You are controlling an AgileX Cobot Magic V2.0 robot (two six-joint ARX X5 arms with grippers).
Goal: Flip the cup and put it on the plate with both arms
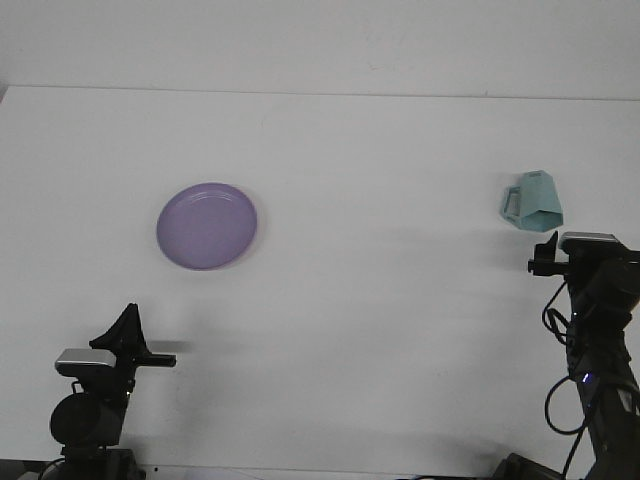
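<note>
A light purple plate (207,226) lies flat on the white table, left of centre. A teal faceted cup (532,203) rests at the far right with its handle pointing left and its wider end toward me, lying on its side. My right gripper (552,244) is raised on its arm just in front of the cup, slightly to its right, close to it but apart. My left gripper (128,322) sits low at the front left, well short of the plate, tapering to a shut point with nothing in it.
The white table (380,300) stretches between plate and cup. Its far edge meets a white wall at the top. Black arm bases and cables stand at the front left and front right corners.
</note>
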